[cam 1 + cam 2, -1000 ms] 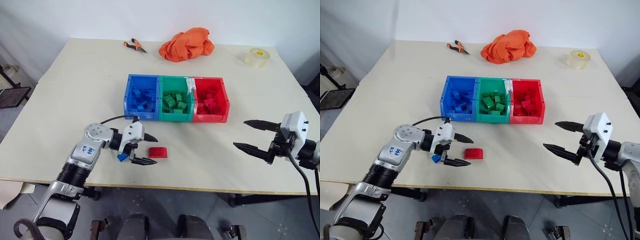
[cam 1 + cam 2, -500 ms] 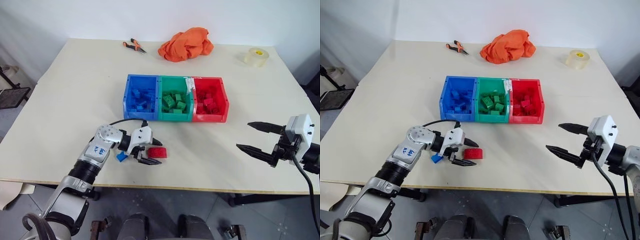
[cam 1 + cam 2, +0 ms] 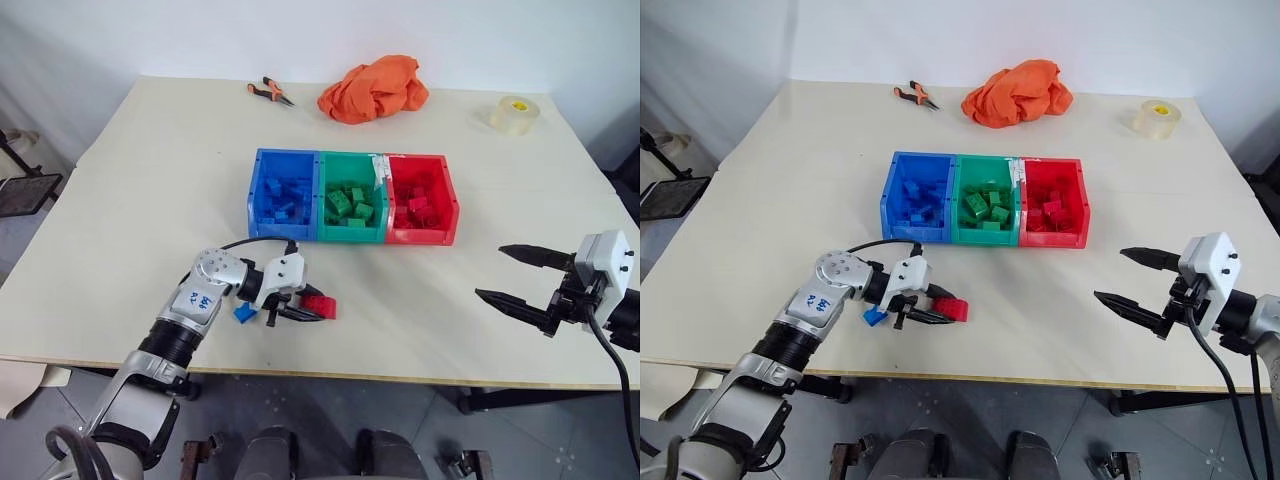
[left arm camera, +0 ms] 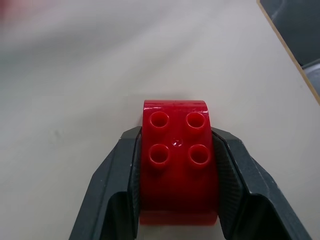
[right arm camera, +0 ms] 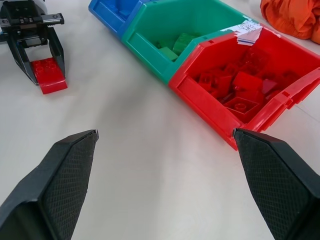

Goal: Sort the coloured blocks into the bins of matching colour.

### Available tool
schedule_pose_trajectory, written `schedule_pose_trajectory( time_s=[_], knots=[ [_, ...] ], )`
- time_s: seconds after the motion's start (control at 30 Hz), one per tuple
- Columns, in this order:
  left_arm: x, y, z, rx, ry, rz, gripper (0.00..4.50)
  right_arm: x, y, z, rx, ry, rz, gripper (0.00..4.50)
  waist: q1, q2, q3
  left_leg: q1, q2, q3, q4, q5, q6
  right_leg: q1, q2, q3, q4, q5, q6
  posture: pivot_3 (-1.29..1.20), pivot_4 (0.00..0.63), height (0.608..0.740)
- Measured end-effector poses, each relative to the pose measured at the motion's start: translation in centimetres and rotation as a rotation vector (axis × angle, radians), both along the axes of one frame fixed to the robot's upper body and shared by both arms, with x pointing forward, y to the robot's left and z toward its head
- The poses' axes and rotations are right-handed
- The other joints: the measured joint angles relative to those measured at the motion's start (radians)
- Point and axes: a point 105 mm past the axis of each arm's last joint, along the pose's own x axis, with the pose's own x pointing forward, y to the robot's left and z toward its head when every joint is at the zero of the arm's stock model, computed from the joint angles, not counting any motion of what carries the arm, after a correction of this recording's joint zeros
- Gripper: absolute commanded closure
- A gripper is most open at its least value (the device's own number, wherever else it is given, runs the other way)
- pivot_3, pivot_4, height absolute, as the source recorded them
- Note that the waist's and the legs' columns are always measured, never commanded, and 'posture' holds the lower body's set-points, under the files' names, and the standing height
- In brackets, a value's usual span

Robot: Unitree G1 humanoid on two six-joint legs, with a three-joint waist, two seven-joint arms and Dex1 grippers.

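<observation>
Pinching the red block (image 4: pixel 177 165) on the desk (image 3: pixel 150 180), the left gripper (image 3: pixel 300 305) should lift straight up, then carry it to the red bin (image 3: pixel 420 210); right gripper (image 3: pixel 520 275) fingers stand spread

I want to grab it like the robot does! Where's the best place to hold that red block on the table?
Hold the red block by its two long smooth sides, coming in low from one short end. It lies flat with its studs up, so the sides are the bare flat faces. The left end effector has one finger against each of those sides.
</observation>
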Motion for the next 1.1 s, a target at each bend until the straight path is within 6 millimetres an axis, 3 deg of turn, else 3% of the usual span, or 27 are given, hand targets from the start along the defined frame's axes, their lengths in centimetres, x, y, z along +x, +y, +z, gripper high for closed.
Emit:
schedule_pose_trajectory(
  time_s=[0.2,0.47,0.83,1.1],
  knots=[
    [3.0,-4.8,4.6,-0.155,-0.091,0.050,2.99,-0.1,0.3,-0.5,0.029,-0.013,-0.017,0.00,0.010,0.000,0.000,0.000,-0.001,0.001,0.000,0.000,0.001,0.000,0.000,0.000,0.000,0.000,0.001,0.00,0.150,0.740],
    [7.0,-10.9,9.2,-0.277,-0.181,0.195,2.99,-1.0,0.8,-1.5,0.063,-0.016,-0.053,0.00,0.020,-0.002,0.001,-0.001,-0.003,0.003,-0.001,-0.001,0.002,-0.001,-0.001,0.000,-0.001,0.001,0.003,0.00,0.150,0.740],
    [8.6,-13.7,11.0,-0.373,-0.172,0.390,2.99,-1.7,0.8,-1.5,0.064,-0.029,-0.091,0.00,0.017,-0.002,0.001,-0.001,-0.007,0.003,-0.001,-0.001,0.002,-0.002,-0.002,0.000,-0.001,0.001,0.003,0.00,0.150,0.740],
    [8.7,-14.6,11.6,-0.404,-0.164,0.434,0.49,-1.6,0.9,-1.2,0.064,-0.042,-0.091,0.00,0.017,-0.002,0.001,-0.001,-0.008,0.003,-0.001,0.000,0.002,-0.001,-0.002,0.000,-0.001,0.001,0.003,0.00,0.150,0.740]
  ],
)
